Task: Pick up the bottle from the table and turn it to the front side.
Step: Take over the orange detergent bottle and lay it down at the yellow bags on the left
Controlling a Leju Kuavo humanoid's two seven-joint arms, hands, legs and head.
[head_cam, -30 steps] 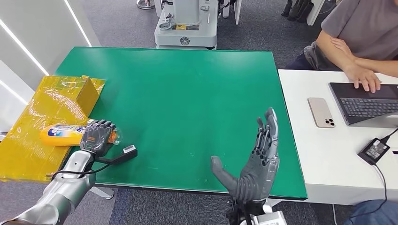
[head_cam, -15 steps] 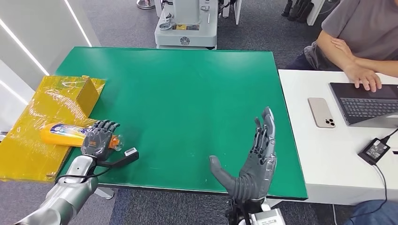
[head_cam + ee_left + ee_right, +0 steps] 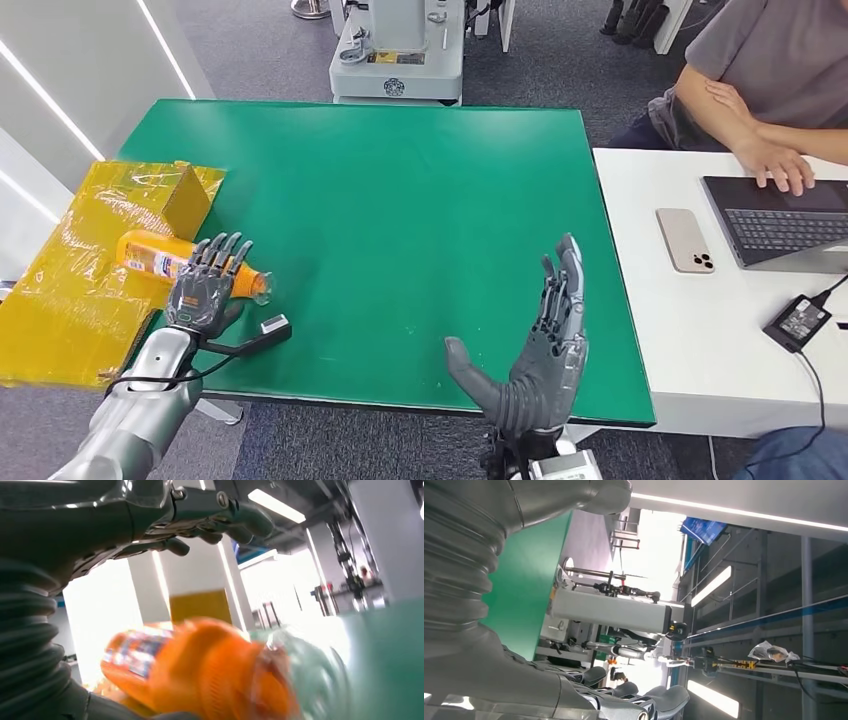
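Orange bottle [image 3: 160, 257] under the spread dark fingers [image 3: 222, 248] of the left hand [image 3: 203, 285], lying tilted across the left edge of the green table [image 3: 400, 200], clear cap end on the green, orange body out over the yellow wrapped box [image 3: 90, 270]. Cannot tell whether those fingers really grip it or just sit on top. Close up from the left wrist: fingers [image 3: 220, 515] stretched out above the blurry orange bottle [image 3: 200, 675], blue and white label [image 3: 135, 650] on its side. Small grey and white block [image 3: 275, 323] on a black cable just beside the left wrist. Right hand [image 3: 535, 350] near the front edge of the table, upright, palm facing sideways, fingers straight and apart, thumb out, nothing in it. Off to the right, a white desk [image 3: 650, 330] with a phone [image 3: 684, 240], a laptop [image 3: 780, 220] and a black charger [image 3: 797, 317]. Person's hand [image 3: 775, 165] resting on the laptop touchpad.
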